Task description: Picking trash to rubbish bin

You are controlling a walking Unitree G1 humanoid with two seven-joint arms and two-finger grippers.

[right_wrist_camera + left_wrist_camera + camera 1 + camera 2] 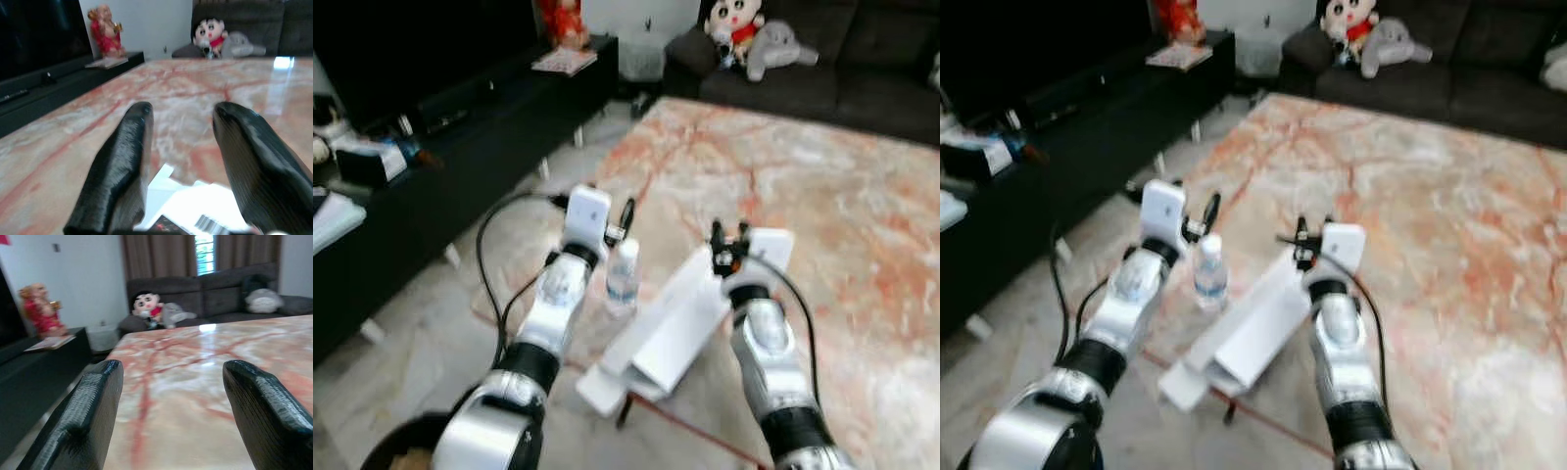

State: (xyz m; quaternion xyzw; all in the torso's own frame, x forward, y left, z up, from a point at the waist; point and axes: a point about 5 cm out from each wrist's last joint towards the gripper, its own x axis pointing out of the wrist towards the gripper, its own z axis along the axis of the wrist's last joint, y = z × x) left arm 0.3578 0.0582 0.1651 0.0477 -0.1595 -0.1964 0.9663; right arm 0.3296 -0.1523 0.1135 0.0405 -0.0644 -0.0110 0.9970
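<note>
I see a big pink-veined marble table (pixel 822 196) filling the scene, a dark sofa (pixel 842 59) beyond its far edge with plush toys (pixel 749 34), and a black TV cabinet (pixel 431 176) along the left. A white cardboard box (pixel 666 328) lies at the near table edge, just left of my right gripper (pixel 178 142), fingers apart, nothing held. A clear plastic bottle (pixel 623 276) stands upright left of the box, just right of my left gripper (pixel 171 396), also spread and empty. A dark bin rim (pixel 396 446) sits near-left.
</note>
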